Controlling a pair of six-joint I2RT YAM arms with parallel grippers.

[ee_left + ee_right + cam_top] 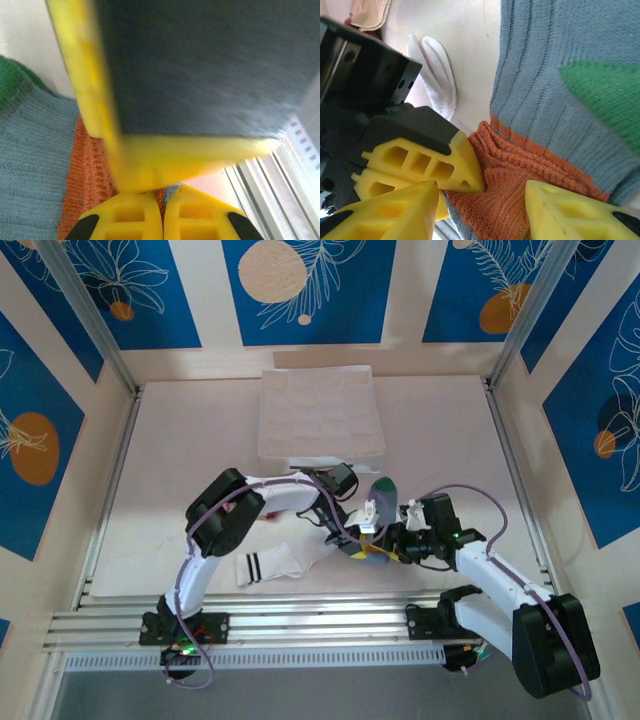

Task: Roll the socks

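A grey sock (382,490) with a green heel and orange cuff lies at the table's middle, between both grippers. My left gripper (356,536) (162,212) is shut, pinching a bit of its orange cuff (90,170) between the tips. My right gripper (392,543) (485,215) stands open over the bunched orange cuff (515,185), a yellow finger on each side of it, pressed close against the left gripper's fingers (425,160). A white sock (270,565) with black stripes lies flat to the left. A tan sock (370,12) peeks in at a corner of the right wrist view.
A white fabric compartment box (320,415) sits at the back middle. Aluminium rails (300,625) run along the near edge by the arm bases. The left arm's elbow (225,505) bends over the table's left half.
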